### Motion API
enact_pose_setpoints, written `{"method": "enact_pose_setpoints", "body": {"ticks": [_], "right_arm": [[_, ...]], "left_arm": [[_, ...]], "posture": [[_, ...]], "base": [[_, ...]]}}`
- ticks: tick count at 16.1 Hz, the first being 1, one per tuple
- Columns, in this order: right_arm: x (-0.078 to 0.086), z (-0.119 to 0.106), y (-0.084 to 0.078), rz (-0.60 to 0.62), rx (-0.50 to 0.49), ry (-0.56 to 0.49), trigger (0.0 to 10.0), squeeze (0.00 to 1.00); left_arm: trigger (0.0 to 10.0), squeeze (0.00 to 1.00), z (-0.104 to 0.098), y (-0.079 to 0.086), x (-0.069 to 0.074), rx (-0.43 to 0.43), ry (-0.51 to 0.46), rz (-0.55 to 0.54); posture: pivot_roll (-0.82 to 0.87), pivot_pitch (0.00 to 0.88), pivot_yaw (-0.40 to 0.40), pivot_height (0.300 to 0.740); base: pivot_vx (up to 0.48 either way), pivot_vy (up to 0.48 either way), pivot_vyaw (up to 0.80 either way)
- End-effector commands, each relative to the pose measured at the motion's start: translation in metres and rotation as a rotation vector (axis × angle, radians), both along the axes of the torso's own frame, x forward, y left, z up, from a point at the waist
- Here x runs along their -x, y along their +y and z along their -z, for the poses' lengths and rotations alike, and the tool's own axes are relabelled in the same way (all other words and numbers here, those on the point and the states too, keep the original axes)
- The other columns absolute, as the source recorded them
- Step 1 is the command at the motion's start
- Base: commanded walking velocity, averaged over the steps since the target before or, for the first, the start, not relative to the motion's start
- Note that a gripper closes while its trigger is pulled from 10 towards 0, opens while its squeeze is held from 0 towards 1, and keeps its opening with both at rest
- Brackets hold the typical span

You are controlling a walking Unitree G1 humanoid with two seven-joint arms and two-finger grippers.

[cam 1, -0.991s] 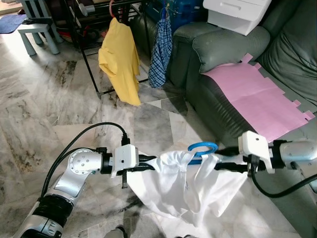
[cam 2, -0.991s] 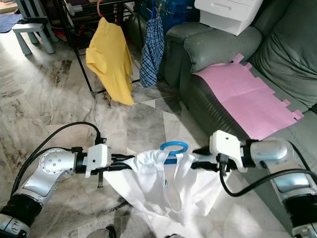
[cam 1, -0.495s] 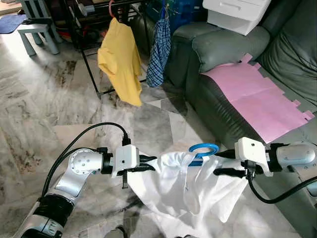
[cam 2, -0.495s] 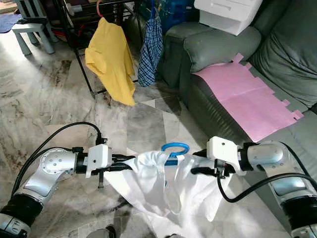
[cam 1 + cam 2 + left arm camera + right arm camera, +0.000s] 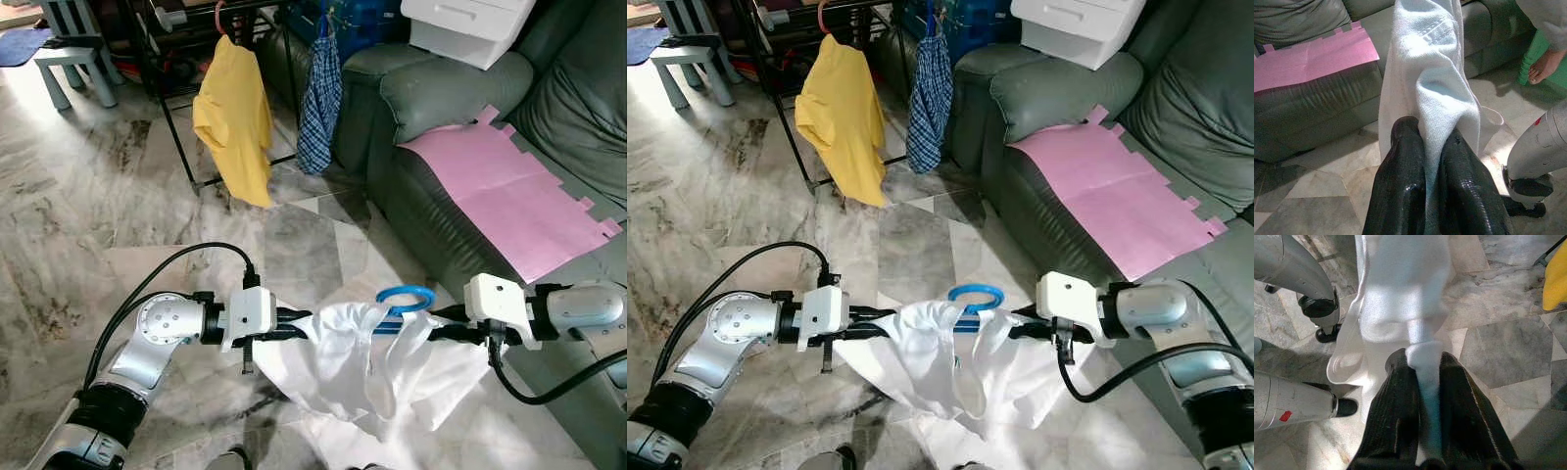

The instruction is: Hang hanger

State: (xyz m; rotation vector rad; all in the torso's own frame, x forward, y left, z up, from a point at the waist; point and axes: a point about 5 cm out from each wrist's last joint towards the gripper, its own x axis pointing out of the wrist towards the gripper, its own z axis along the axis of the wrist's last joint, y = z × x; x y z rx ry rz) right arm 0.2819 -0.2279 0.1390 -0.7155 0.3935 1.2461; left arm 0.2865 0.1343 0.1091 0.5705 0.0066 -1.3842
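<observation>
Open marble floor [image 5: 118,196] ahead; sofa [image 5: 431,108] close, probably blocking right.

garments 3 (white [image 5: 362,367], yellow [image 5: 235,122], checked [image 5: 319,98]) | hangers 3

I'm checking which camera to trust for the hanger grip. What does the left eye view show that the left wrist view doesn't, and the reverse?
Left eye view alone: the blue hanger hook above the white garment, the right gripper clamped on the garment's other end, and the yellow shirt and checked shirt on the rack.

Left wrist view alone: a person's bare foot.

Both: the left gripper shut on the garment, the grey sofa, the pink sheet.
</observation>
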Motion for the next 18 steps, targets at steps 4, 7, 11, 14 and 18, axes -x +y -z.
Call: {"method": "enact_pose_setpoints", "body": {"ticks": [4, 7, 11, 14, 18], "right_arm": [[0.002, 0.003, -0.003, -0.001, 0.019, 0.015, 0.0, 0.00], [0.000, 0.003, -0.003, 0.005, 0.017, 0.012, 0.0, 0.00], [-0.003, 0.003, -0.003, 0.025, 0.008, -0.012, 0.0, 0.00], [-0.004, 0.003, -0.002, 0.045, 0.000, -0.034, 0.0, 0.00], [-0.012, 0.016, 0.004, 0.159, -0.004, -0.116, 0.0, 0.00]], "left_arm": [[0.0, 0.00, -0.007, -0.004, -0.003, 0.029, -0.039, 0.012], [0.0, 0.00, -0.006, -0.004, -0.004, 0.030, -0.040, 0.003], [10.0, 0.47, -0.003, 0.004, -0.018, 0.059, -0.042, -0.172], [10.0, 1.00, 0.001, 0.007, -0.018, 0.043, -0.065, -0.186], [10.0, 1.00, 0.008, 0.011, -0.025, 0.043, -0.060, -0.306]], "posture": [[-0.09, 0.150, -0.033, 0.740], [-0.09, 0.146, -0.039, 0.740], [-0.09, 0.142, -0.038, 0.740], [-0.09, 0.142, -0.034, 0.740], [-0.09, 0.145, -0.018, 0.740]], "base": [[0.000, 0.000, 0.00], [0.000, 0.000, 0.00], [0.000, 0.000, 0.00], [0.000, 0.000, 0.00], [0.000, 0.000, 0.00]]}}
